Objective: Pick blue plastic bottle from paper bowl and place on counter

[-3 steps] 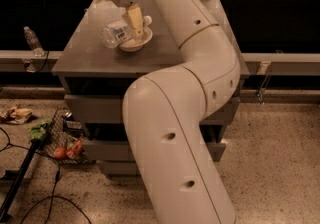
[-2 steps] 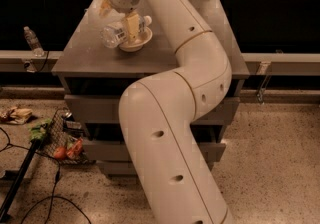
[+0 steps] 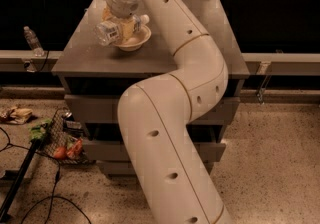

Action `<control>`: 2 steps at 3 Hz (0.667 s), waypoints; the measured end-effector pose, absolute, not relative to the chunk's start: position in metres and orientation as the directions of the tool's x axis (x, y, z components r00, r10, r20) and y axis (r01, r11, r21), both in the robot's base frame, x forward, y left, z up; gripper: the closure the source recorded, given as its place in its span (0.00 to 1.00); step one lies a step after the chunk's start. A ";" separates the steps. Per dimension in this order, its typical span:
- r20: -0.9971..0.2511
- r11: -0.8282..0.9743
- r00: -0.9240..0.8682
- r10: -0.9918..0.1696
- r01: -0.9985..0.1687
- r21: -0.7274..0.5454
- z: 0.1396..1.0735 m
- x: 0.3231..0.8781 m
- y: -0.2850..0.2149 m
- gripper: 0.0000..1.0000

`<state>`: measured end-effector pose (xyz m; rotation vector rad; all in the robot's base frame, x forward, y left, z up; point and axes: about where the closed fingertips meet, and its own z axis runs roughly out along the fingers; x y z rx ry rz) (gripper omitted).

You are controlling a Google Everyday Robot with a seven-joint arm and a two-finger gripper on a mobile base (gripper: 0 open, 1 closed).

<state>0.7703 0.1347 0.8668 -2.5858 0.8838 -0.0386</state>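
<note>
Item: clear plastic water bottle with white cap and pale blue-white label, lying crosswise, cap to the right, base jutting past the left rim of the small round cream-white paper bowl; seemingly still resting on the bowl. Holder: yellowish two-finger pincer of the white jointed arm, reaching down from above and closing on the bottle about its middle. Support: wide matte grey desk atop the drawer cabinet, bowl a little left of its middle. Change over the last second: bottle shifted slightly left with the pincer, cap newly exposed, elbow of the arm swung; bowl unmoved. Bearing on the task: grasp still closing, lift not yet begun; remaining, carrying clear of the bowl and setting down on bare desk beside it. Also noted: thinner clear bottle far off at left, not concerned.
</note>
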 end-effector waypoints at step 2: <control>-0.019 -0.573 0.707 -0.707 -0.588 -0.571 0.979 0.779 0.066 1.00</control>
